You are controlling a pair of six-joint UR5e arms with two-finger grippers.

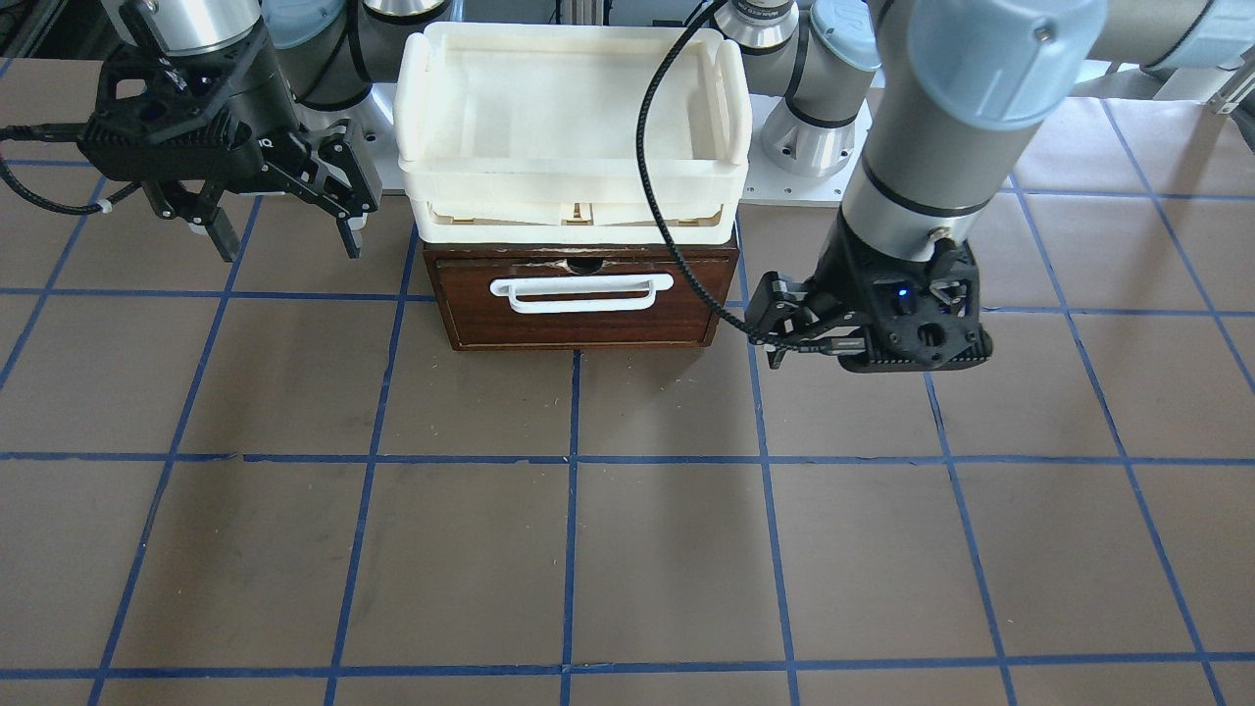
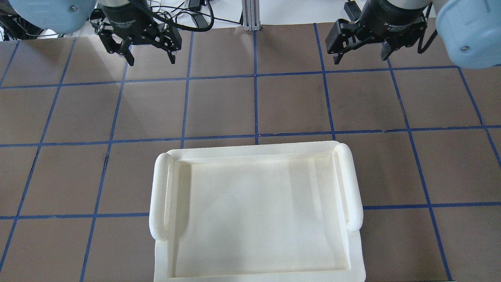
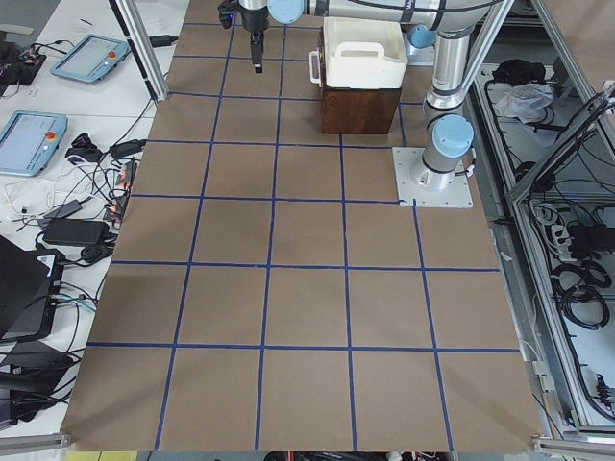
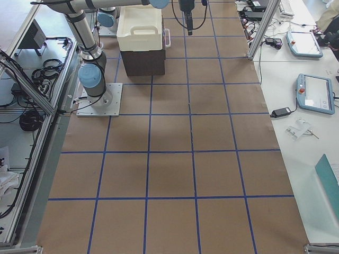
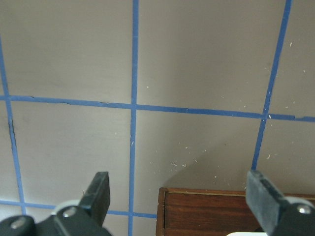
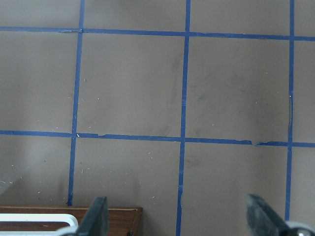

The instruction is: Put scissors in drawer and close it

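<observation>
The drawer (image 1: 578, 319) has a dark brown wood front and a white bar handle (image 1: 580, 292). It sits shut, flush in its wooden box. The scissors show in no view. My left gripper (image 1: 772, 328) hangs open and empty beside the box, on the view's right. Its wrist view shows a corner of the box (image 5: 211, 211) between the open fingers (image 5: 98, 194). My right gripper (image 1: 289, 245) is open and empty on the other side of the box. From overhead, both the left gripper (image 2: 151, 61) and the right gripper (image 2: 360, 58) hang over bare table.
A cream-white plastic tray (image 1: 574, 181) is stacked on top of the box and hides it from overhead (image 2: 250, 150). The brown table mat carries a blue tape grid. The robot base plate (image 3: 432, 178) stands behind the box. Tablets and cables lie on side tables (image 4: 310, 92).
</observation>
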